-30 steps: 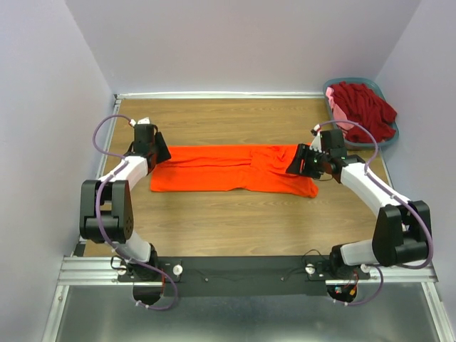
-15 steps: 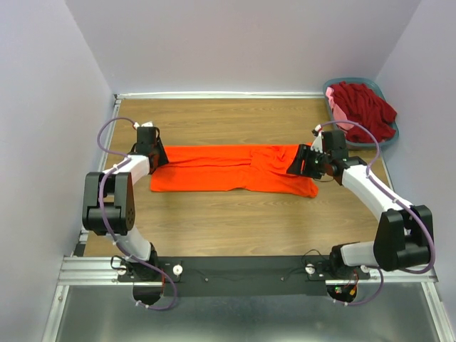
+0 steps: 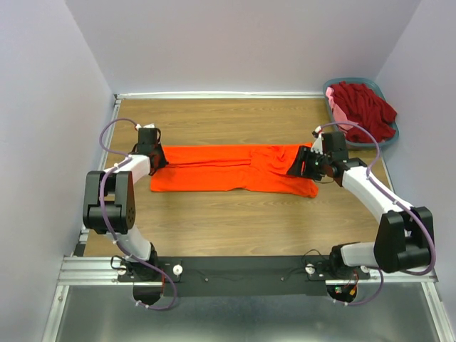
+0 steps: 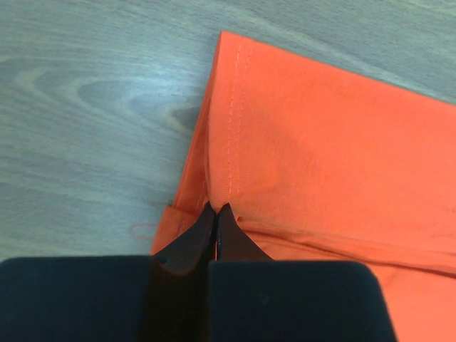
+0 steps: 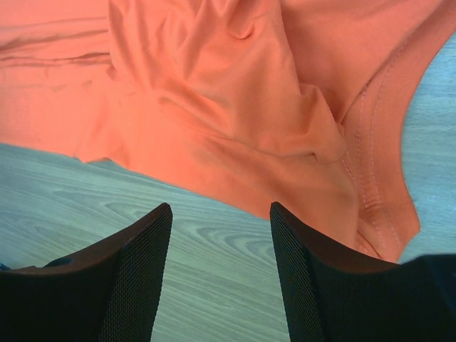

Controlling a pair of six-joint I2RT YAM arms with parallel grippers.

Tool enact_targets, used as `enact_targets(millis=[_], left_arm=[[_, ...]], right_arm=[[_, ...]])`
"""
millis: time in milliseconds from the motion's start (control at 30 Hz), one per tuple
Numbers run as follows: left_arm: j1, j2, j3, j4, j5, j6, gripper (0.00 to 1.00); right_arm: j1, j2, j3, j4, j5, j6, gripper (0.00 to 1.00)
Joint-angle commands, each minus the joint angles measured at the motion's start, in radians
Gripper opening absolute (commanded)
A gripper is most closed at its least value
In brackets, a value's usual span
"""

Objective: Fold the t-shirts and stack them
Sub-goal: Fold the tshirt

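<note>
Now that the left end effector [image 4: 216,211] has snapped from wide to closed, I read it as pinching the stitched hem of the bright orange fabric t-shirt [image 3: 214,168] at the 9 o'clock end. That gives me one corner for the fold; the other is not taken yet. The right end effector [image 5: 221,214] stands wide over the rumpled neckline end at 3 o'clock, holding nothing. The shirt lies stretched across the middle of the brown wood-grain tabletop [image 3: 235,221]. At 1 o'clock the grey-blue plastic basket [image 3: 354,80] holds a dark red shirt [image 3: 365,107] and a pink shirt [image 3: 331,96]. Around the cell stand plain lilac walls [image 3: 235,43].
</note>
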Motion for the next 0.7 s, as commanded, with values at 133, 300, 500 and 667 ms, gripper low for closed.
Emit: enact_targets(millis=[133, 300, 500, 667], left_arm=[[-0.013, -0.041, 0.091, -0.167, -0.100, -0.005, 0.00], [-0.032, 0.027, 0.091, -0.247, -0.152, -0.038, 0.02], [-0.032, 0.004, 0.131, -0.328, -0.317, -0.119, 0.30], [-0.047, -0.072, 0.186, -0.370, -0.344, -0.150, 0.76]], right_arm=[[0.007, -0.014, -0.018, -0.026, 0.072, 0.000, 0.65], [0.008, 0.014, -0.023, -0.035, 0.104, 0.004, 0.65], [0.011, 0.006, 0.013, -0.057, 0.125, -0.006, 0.65], [0.042, 0.018, 0.066, -0.063, 0.130, -0.032, 0.64]])
